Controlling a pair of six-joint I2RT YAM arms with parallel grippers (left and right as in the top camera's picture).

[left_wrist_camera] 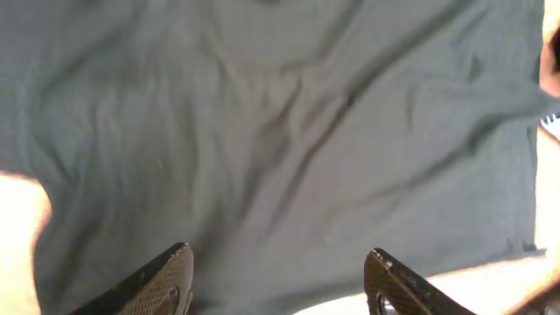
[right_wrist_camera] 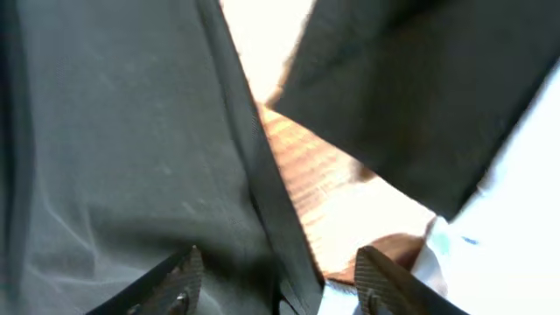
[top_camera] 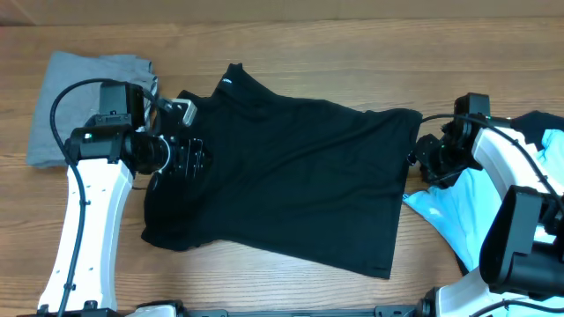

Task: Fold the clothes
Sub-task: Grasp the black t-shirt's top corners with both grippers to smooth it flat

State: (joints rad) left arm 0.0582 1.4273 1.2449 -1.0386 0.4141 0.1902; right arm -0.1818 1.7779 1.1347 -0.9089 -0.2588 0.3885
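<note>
A black T-shirt (top_camera: 291, 176) lies spread flat on the wooden table, collar toward the left. My left gripper (top_camera: 189, 158) is open and hovers over the shirt's collar end; in the left wrist view its jaws (left_wrist_camera: 280, 280) frame dark cloth (left_wrist_camera: 280, 149) with nothing held. My right gripper (top_camera: 421, 158) is open at the shirt's right hem edge. In the right wrist view its jaws (right_wrist_camera: 276, 280) straddle the hem (right_wrist_camera: 271, 210), with cloth between them but not clamped.
A folded grey garment (top_camera: 79, 97) lies at the far left behind the left arm. A light blue garment (top_camera: 458, 207) and a dark one (top_camera: 538, 123) lie at the right edge under the right arm.
</note>
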